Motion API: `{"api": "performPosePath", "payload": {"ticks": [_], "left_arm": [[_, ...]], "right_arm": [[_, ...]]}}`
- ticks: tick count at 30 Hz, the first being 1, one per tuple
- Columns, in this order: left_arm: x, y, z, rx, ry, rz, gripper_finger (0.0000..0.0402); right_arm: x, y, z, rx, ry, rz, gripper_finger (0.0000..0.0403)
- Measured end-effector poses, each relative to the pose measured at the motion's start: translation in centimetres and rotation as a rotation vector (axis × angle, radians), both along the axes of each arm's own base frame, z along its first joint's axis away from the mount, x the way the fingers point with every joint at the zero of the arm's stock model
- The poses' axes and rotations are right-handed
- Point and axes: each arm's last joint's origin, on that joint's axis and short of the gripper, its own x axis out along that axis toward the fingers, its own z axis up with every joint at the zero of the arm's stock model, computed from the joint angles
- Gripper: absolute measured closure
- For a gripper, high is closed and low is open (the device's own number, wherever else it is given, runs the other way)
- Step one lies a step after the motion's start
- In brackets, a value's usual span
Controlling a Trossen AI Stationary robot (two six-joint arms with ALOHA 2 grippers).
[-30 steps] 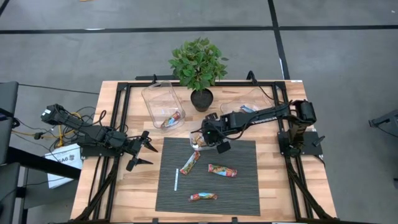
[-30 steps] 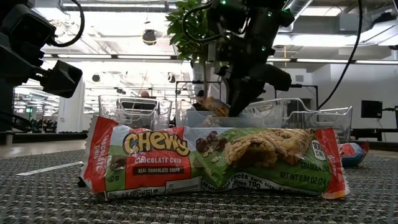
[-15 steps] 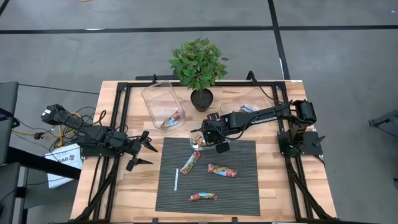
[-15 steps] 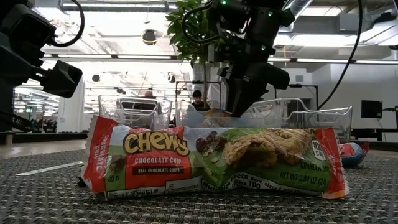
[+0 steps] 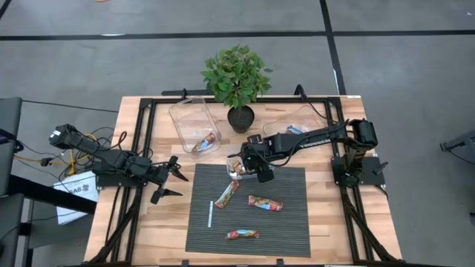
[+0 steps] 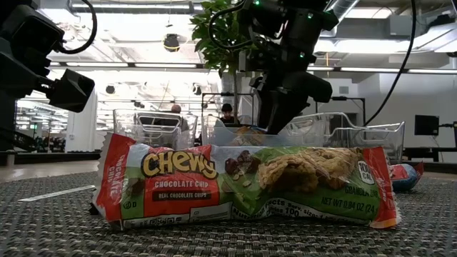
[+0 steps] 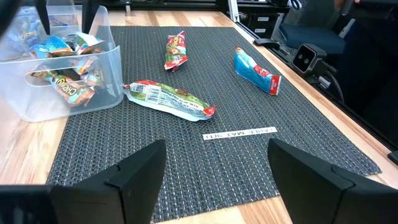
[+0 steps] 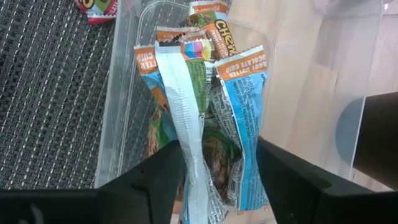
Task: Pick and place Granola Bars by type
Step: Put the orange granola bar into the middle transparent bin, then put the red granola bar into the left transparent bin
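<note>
My right gripper [image 8: 219, 149] points steeply down, open, over a small clear bin [image 5: 236, 167] at the mat's far edge. Several granola bars [image 8: 205, 93] stand and lean in that bin between its fingers. Three more bars lie flat on the dark mat: one [image 5: 227, 193], one [image 5: 266, 203] and one [image 5: 243, 235]. In the low view the nearest bar, a Chewy bar [image 6: 243, 185], fills the foreground. My left gripper [image 5: 172, 184] waits open at the mat's left edge, with nothing between its fingers [image 7: 143, 174]. My right gripper's open fingers stand on either side of the bars in the bin. A white-backed wrapper [image 8: 186, 130] runs close past one finger [image 8: 168, 171]; whether they touch, I cannot tell.
A thin white stick [image 5: 210, 216] lies on the mat's left part. Two larger clear containers stand at the back, one [image 5: 194, 122] holding a bar and one [image 5: 293, 126] holding a blue bar. A potted plant [image 5: 237, 78] stands between them. The table's black frame rails run along both sides.
My right gripper has opened over the small clear bin and let go of a bar. That bar has dropped from between the fingers down among the other bars in the bin. The arm itself has stayed in place.
</note>
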Motion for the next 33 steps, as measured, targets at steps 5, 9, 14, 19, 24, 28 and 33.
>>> {"api": "performPosePath", "payload": {"ticks": [5,9,14,19,24,28,33], "left_arm": [[0.0,0.0,0.0,0.000,0.000,0.000,0.0127],[0.0,0.0,0.0,0.000,0.001,0.000,0.0127],[0.0,0.0,0.0,0.000,0.001,0.000,0.0127],[0.0,0.0,0.0,0.000,0.001,0.000,0.0127],[0.0,0.0,0.0,0.000,0.001,0.000,0.0127],[0.0,0.0,0.0,0.000,0.000,0.000,0.0127],[0.0,0.0,0.0,0.000,0.000,0.000,0.0127]], "right_arm": [[0.0,-0.1,0.0,0.016,-0.007,-0.045,0.0181],[0.0,-0.5,0.0,0.040,-0.017,-0.116,0.0174],[0.0,-0.4,0.0,0.049,-0.017,-0.139,0.0177],[-0.1,-0.5,0.0,0.049,-0.008,-0.140,0.0179],[-0.3,-0.5,0.0,0.048,0.003,-0.140,0.0180],[-0.7,-0.4,1.1,0.049,-0.021,-0.137,0.0182],[-1.7,-0.4,2.8,0.050,-0.028,-0.137,0.0182]]}}
